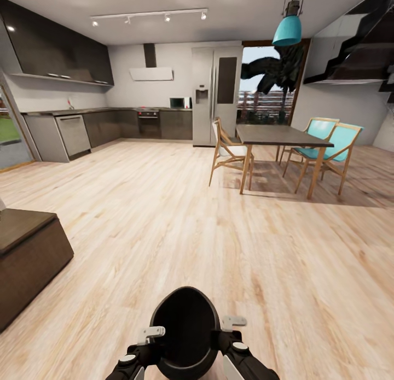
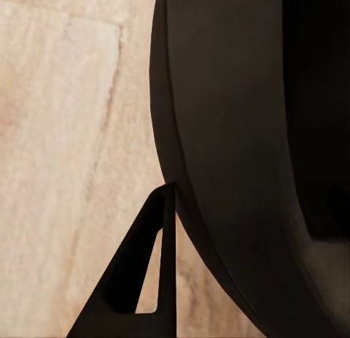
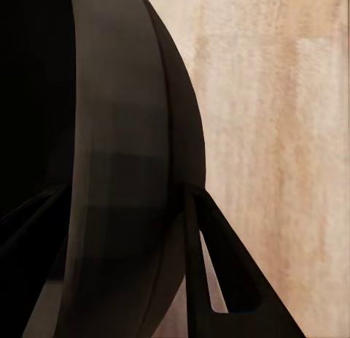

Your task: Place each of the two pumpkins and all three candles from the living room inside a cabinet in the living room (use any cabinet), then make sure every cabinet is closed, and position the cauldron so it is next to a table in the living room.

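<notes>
Clamped between the left gripper [image 1: 143, 344] and right gripper [image 1: 230, 336], apparently one finger each side of its rim, the cauldron [image 1: 186, 331] is carried low in front, equally near both arms.

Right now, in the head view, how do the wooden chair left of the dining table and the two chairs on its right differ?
The left chair has a pale, whitish seat; the two right chairs have turquoise seats and backs. The left chair stands alone at the dining table, turned towards it, while the right chairs stand as a pair beside each other. All have light wooden frames and stand upright on the floor.
</notes>
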Controlling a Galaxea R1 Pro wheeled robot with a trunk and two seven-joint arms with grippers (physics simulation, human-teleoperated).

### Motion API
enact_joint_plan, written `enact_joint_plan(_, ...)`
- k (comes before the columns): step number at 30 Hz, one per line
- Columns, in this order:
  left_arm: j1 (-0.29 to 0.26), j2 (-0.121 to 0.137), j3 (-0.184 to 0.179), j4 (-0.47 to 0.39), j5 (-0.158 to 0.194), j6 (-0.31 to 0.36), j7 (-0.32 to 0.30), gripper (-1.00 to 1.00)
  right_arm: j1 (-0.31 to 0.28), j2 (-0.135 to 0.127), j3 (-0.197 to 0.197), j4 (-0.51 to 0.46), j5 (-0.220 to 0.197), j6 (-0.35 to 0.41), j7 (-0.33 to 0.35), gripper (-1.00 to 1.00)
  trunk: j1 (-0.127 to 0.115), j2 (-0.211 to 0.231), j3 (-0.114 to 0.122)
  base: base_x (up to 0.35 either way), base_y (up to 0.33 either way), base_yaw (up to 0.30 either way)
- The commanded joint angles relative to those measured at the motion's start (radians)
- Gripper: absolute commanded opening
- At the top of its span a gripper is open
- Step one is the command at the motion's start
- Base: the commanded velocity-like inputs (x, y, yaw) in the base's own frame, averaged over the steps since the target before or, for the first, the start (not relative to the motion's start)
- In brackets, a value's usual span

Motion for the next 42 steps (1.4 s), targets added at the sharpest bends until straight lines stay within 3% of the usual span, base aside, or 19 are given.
enact_joint_plan(1,0.000,0.001,-0.015,0.000,0.026,0.004,0.009,-1.00,-0.001,0.000,0.011,-0.010,-0.002,0.003,0.022,-1.00,-0.001,0.000,0.003,0.000,0.000,0.000)
enact_joint_plan(15,0.001,0.001,-0.015,0.000,0.026,0.005,0.009,-1.00,-0.001,0.000,0.011,-0.012,-0.002,0.000,0.022,-1.00,-0.007,0.003,0.057,0.000,0.000,0.000)
enact_joint_plan(26,0.001,0.001,-0.015,0.000,0.026,0.005,0.009,-1.00,-0.001,0.000,0.011,-0.012,-0.002,-0.001,0.022,-1.00,-0.049,0.080,0.092,0.000,0.000,0.000)
enact_joint_plan(42,0.004,0.001,-0.016,0.000,0.026,0.003,0.009,-1.00,-0.001,0.000,0.011,-0.012,-0.004,-0.001,0.022,-1.00,-0.049,0.080,0.080,0.000,0.000,-0.059)
